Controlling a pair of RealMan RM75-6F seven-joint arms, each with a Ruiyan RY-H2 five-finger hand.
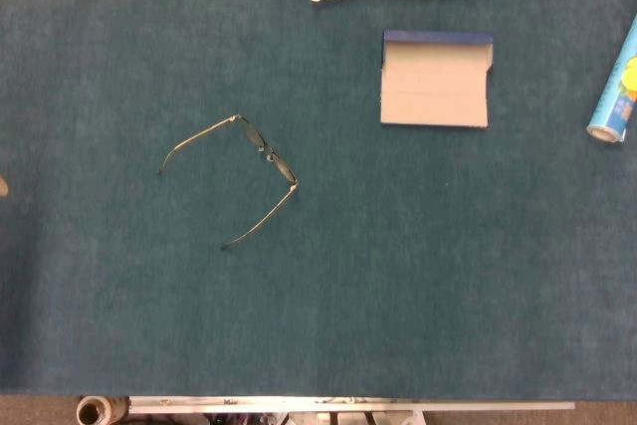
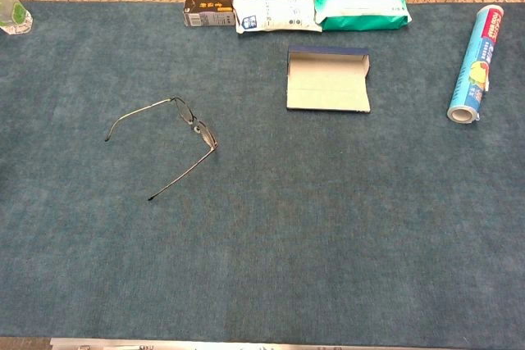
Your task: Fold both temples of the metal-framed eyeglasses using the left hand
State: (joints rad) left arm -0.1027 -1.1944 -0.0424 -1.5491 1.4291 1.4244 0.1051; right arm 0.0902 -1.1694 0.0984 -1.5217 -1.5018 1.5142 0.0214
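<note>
The metal-framed eyeglasses (image 1: 266,151) lie on the blue-green table cloth, left of centre, and appear again in the chest view as the eyeglasses (image 2: 195,127). Both thin temples are spread open and point toward the left and the near edge. The lens front runs diagonally. Only a fingertip of the left hand shows, at the left edge of the head view.
An open flat box (image 1: 435,80) lies right of centre, box (image 2: 327,80). A blue and yellow roll (image 2: 473,64) lies at the right edge. Several packets (image 2: 275,11) and a green wipes pack (image 2: 362,6) line the far edge. A bottle (image 2: 14,11) stands far left.
</note>
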